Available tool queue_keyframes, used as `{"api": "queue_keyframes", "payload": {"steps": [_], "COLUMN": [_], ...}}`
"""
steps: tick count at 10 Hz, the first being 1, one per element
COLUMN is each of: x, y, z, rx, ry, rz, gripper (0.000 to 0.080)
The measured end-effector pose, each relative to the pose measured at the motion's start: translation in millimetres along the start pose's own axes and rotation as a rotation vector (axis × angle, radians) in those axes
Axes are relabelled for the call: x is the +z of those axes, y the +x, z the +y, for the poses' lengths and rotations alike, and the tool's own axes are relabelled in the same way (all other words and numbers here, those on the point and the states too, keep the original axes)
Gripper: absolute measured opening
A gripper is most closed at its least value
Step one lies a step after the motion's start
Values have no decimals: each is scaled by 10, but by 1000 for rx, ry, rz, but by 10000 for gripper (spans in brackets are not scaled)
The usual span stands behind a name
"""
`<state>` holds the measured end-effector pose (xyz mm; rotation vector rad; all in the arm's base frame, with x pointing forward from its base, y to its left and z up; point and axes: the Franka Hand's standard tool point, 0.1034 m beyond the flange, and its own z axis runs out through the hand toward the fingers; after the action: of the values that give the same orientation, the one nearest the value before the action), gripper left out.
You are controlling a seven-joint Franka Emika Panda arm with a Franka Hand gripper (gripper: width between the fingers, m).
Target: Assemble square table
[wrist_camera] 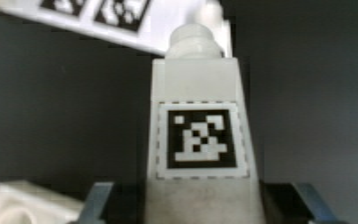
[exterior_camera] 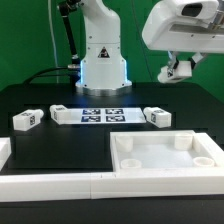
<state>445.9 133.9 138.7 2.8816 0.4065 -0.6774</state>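
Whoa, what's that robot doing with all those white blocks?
The robot is building a little table. Its hand holds one white table leg up in the air. The square tabletop lies flat below, with no legs fitted yet. The three other legs wait on the black table, on either side of the marker board.
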Motion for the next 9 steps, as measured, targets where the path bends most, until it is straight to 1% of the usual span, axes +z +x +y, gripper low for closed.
{"api": "queue_keyframes", "payload": {"steps": [1, 2, 3, 4, 5, 6, 7, 8, 9], "x": [184, 197, -141, -450, -563, -617, -631, -595, -595], "y": [161, 251, 420, 549, 611, 599, 649, 647, 660], "z": [-45, -8, 123, 346, 523, 591, 557, 549, 552], "rx": [-9, -21, -15, -23, -22, -11, -12, -12, -10], "ry": [21, 31, 46, 43, 39, 37, 37, 37, 37], "rz": [145, 200, 268, 361, 441, 479, 577, 642, 691], "gripper": [291, 291, 291, 291, 291, 291, 291, 291, 291]}}
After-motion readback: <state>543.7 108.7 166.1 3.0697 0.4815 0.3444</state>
